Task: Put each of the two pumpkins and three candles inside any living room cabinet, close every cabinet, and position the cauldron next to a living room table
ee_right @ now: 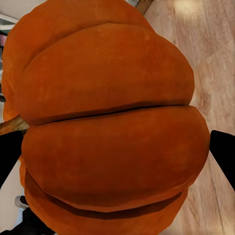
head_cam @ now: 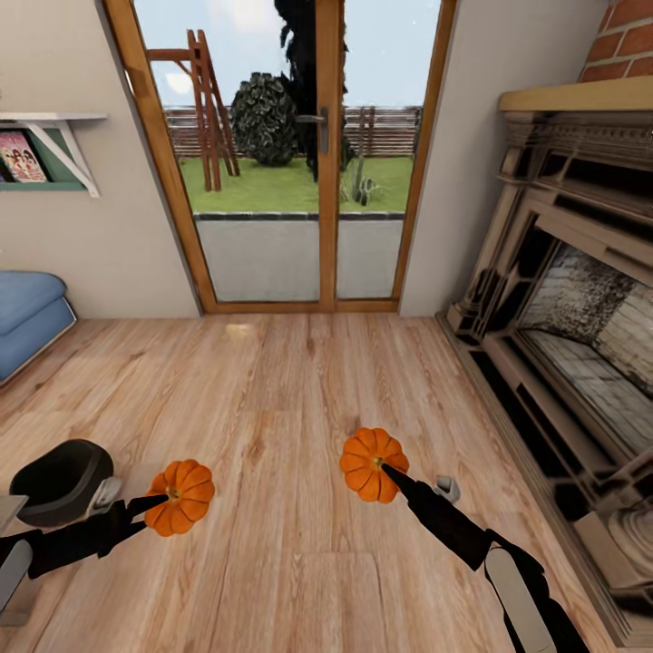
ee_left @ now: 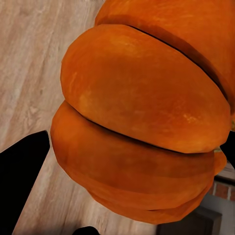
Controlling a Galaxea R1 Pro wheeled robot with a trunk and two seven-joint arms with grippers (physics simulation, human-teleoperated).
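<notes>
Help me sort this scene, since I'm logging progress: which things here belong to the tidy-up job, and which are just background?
Job:
left pumpkin, held in the left gripper
right pumpkin, held in the right gripper
cauldron, on the floor

Background:
fireplace
glass doors
blue cushion
wall shelf

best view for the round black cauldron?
Head view: the round black cauldron sits on the wood floor at lower left, beside the left gripper, wide mouth visible. Both wrist views look close-up at orange pumpkins, giving nothing on it.
</notes>
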